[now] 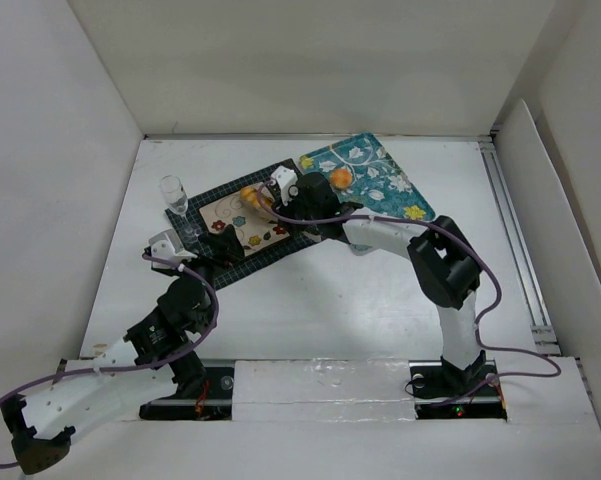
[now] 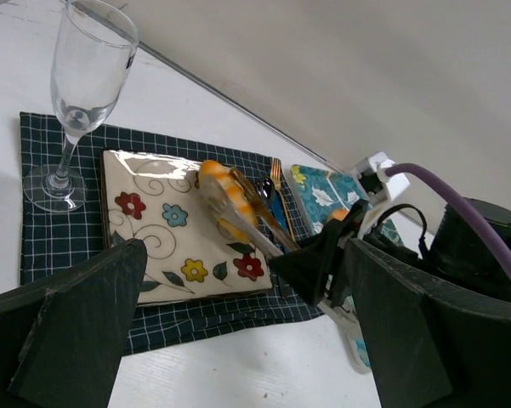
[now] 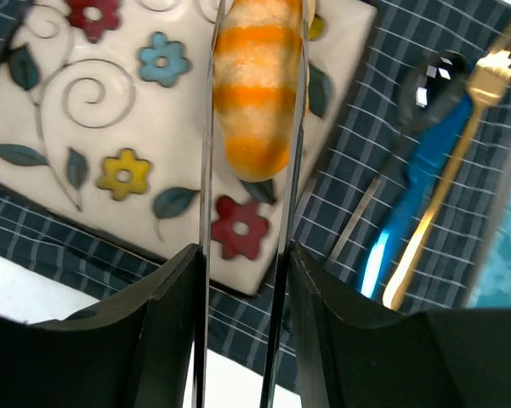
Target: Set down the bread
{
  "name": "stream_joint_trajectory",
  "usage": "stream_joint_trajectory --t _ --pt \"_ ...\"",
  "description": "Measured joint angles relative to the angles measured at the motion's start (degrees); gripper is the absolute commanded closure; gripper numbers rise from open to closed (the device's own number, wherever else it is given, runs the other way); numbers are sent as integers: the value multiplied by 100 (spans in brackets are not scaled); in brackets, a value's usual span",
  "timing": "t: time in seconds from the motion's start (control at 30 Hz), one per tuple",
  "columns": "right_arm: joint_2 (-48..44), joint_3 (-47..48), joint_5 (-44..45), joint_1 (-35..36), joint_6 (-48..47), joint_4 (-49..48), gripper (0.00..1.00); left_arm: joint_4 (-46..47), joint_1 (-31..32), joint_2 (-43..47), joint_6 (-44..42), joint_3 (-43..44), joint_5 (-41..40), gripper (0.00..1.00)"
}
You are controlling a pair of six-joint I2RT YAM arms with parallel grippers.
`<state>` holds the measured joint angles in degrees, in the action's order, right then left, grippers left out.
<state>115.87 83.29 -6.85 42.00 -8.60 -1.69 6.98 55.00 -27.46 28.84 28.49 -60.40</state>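
Gripping the tongs, the right fingers are clamped shut on the two metal arms, and the tongs pinch the bread at their tip. The bread hangs over the flowered plate, close to the corner nearest the spoon and fork; can't tell whether it touches the plate yet. The left fingers are spread wide w/ nothing in them, high over the surface just short of the placemat, w/ the wine glass standing nearby on the mat's corner.

Main risk, imo: letting go here drops a round-ish roll near the rim, so it could roll off onto the placemat or the cutlery (esp. if the tongs spring apart and flick it). Second: thin tongs can twist betw. the fingers, tilting the bread before release. Third: the tall glass looks tippy, so any sweep by the left arm could knock it.
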Motion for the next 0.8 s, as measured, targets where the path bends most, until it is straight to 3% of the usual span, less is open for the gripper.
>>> stream_joint_trajectory --t 0.23,0.4,0.8 --pt "313 177 -55 151 4 -46 52 46 0 39 -7 -92 7 1" --pt "378 177 -50 162 20 -50 41 48 0 44 -4 -116 17 1" --pt "85 179 118 229 -20 35 36 48 7 142 -4 -175 37 1"
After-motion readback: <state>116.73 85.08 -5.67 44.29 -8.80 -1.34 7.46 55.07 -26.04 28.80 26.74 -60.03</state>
